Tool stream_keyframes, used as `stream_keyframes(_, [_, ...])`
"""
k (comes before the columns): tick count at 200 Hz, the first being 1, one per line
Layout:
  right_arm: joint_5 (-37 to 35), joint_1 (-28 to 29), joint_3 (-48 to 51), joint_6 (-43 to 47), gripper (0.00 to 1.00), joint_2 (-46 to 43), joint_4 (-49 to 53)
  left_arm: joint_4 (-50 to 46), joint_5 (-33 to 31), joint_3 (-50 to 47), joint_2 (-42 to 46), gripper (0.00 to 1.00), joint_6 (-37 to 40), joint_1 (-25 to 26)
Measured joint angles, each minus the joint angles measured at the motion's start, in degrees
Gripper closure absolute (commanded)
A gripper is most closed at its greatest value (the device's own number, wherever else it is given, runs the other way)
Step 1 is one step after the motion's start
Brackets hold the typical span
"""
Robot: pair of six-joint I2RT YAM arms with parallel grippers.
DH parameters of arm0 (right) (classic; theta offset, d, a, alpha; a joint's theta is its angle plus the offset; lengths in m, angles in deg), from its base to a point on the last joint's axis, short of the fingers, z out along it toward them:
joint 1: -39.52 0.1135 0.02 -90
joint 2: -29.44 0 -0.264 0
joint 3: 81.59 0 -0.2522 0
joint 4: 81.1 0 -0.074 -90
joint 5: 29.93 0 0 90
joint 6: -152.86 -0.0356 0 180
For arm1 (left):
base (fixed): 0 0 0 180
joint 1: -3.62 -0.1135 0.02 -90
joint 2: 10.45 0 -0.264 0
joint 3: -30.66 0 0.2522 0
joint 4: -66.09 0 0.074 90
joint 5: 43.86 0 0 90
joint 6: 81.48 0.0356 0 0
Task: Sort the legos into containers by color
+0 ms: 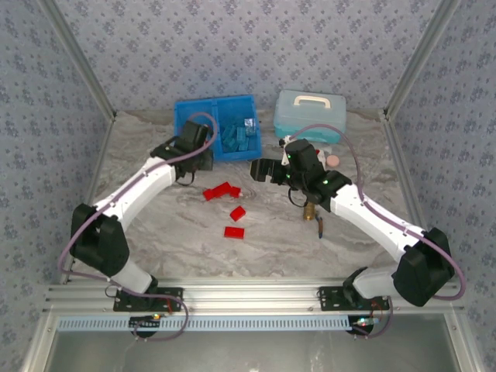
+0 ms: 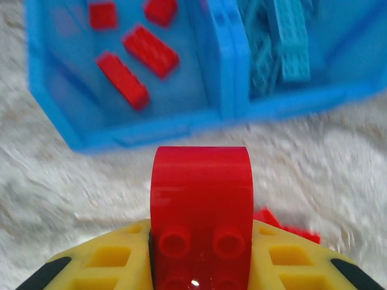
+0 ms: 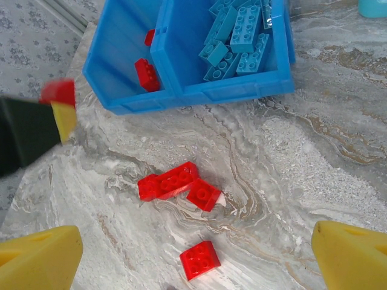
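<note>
Nearest to us in the overhead view, the rail (image 1: 248, 293) is carrying both arm bases, and the two arms are reaching out over the marbled table (image 1: 155, 232). The left claw (image 1: 203, 157) is hovering at the near wall of the blue tray (image 1: 184, 108). The right claw (image 1: 267, 169) is hanging with its jaws spread wide and gripping nothing, near the tray's right end and close to the loose red bricks (image 1: 221, 191), which are lying mid-table, short of the tray. We are judging that the right arm is holding off so as not to crowd the left one.

Through the left wrist camera we are seeing the left claw closed on a red brick (image 2: 201, 205), studs toward us, pinched between the yellow fingers (image 2: 115, 263). It is sitting just in front of the tray, a little left of the divider (image 2: 221, 72). That suits a drop into the left compartment (image 2: 66, 90), where the sorted red bricks (image 2: 150, 49) are lying, and not among the blue bricks (image 2: 284, 42) on the right.

Through the right wrist camera the open claw's yellow fingertips (image 3: 36, 260) are showing far apart at the bottom corners. Between them several loose red bricks are waiting on the table, some touching in a cluster and one apart, probably the next ones to collect.
</note>
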Motion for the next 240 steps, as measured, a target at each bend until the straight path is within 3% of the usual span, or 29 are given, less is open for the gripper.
stream_keyframes(69, [0.0, 0.1, 0.1, 0.2, 0.0, 0.0, 0.1, 2.6, 0.3, 23.9, -23.2, 0.69, 3.8, -8.1])
stream_keyframes(151, [0.0, -0.7, 0.1, 0.7, 0.0, 0.0, 1.3, -3.0, 3.7, 54.6, -49.3, 0.69, 6.3, -12.5])
stream_keyframes(191, [0.0, -0.7, 0.1, 0.7, 0.0, 0.0, 1.3, -6.1, 5.7, 57.3, -53.1, 0.67, 6.5, -12.5])
stream_keyframes(240, [0.0, -0.7, 0.1, 0.7, 0.0, 0.0, 1.3, -7.2, 8.0, 56.7, -53.9, 0.55, 5.4, -12.5])
